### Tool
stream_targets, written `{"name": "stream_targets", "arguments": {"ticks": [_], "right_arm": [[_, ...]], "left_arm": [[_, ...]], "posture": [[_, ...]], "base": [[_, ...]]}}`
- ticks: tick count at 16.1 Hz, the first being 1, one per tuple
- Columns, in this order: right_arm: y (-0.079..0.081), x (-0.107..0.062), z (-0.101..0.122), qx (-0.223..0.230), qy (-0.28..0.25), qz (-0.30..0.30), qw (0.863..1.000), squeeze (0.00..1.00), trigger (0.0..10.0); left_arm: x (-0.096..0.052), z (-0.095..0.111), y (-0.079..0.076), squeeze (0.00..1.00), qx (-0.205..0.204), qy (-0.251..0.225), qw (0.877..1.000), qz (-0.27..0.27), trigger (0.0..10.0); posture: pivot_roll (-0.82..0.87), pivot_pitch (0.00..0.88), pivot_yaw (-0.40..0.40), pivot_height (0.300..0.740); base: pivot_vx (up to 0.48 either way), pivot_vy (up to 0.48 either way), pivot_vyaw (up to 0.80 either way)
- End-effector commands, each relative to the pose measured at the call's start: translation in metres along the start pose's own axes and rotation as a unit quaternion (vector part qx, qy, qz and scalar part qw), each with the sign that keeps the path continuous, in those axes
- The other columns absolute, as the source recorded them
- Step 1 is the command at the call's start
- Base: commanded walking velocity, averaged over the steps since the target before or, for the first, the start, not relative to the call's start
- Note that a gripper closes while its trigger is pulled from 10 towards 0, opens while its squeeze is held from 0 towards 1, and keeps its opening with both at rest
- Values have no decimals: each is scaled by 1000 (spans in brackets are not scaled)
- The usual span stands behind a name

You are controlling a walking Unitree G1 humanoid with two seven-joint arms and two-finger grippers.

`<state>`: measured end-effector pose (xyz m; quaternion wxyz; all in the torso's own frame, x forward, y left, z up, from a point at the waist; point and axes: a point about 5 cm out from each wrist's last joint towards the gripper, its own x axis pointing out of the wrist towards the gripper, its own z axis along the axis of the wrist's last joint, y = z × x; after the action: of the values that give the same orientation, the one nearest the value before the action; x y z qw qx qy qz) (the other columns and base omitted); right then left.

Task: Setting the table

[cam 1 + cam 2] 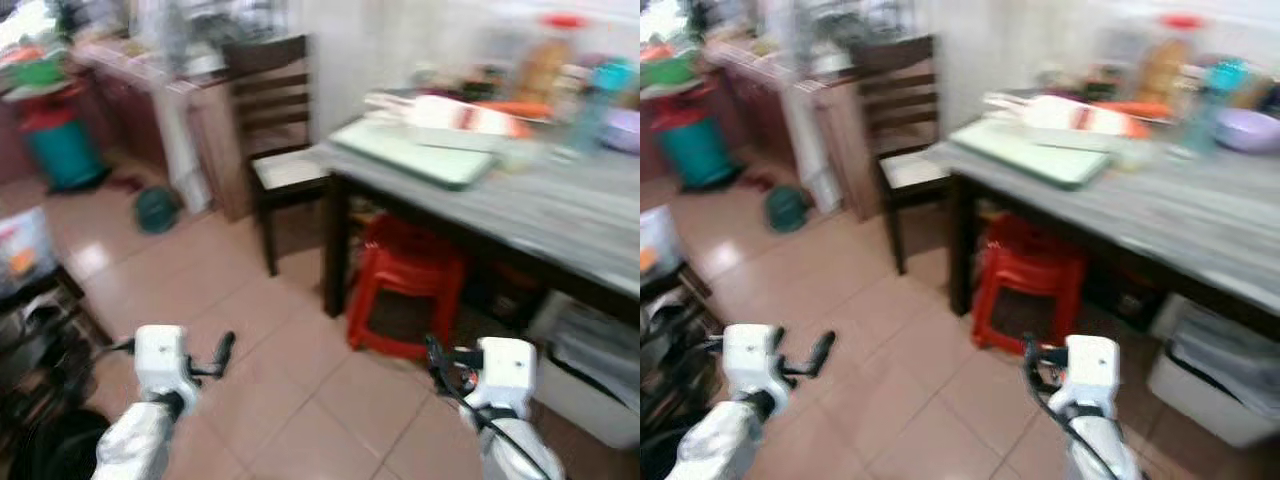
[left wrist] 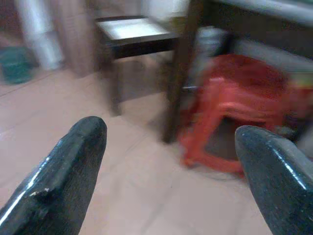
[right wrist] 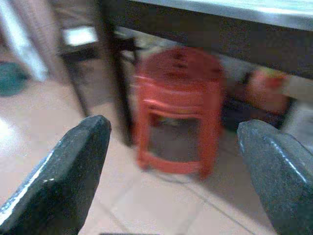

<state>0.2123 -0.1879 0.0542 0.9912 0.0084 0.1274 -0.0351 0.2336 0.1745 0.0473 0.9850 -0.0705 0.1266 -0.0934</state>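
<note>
While blurred, table (image 1: 560, 215) labels illegible.

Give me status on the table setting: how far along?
Barely begun. Done: nothing visibly laid out; the table holds blurred clutter, a pale green tray and bottles at the back. In hand: nothing; the left gripper and right gripper are both open and empty, held low over the tiled floor, facing the red stool under the table. Left: reaching the table and all the setting.
</note>
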Motion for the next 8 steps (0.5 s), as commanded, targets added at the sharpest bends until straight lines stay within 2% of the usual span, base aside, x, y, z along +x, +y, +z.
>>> {"name": "stream_targets", "arguments": {"ticks": [1,5,8], "right_arm": [[4,2,5,3,-11,2,1000,0,10000],[5,1,4,2,-11,0,1000,0,10000],[4,1,3,3,-10,-2,1000,0,10000]], "left_arm": [[-3,1,7,0,10,5,1000,9,10000],[-3,0,7,0,13,8,1000,5,10000],[-2,-5,7,0,13,25,1000,14,10000]], "posture": [[-14,0,26,740],[-14,0,26,740],[-14,0,24,740]], "base": [[251,0,-800],[253,0,-800],[0,0,-694]]}}
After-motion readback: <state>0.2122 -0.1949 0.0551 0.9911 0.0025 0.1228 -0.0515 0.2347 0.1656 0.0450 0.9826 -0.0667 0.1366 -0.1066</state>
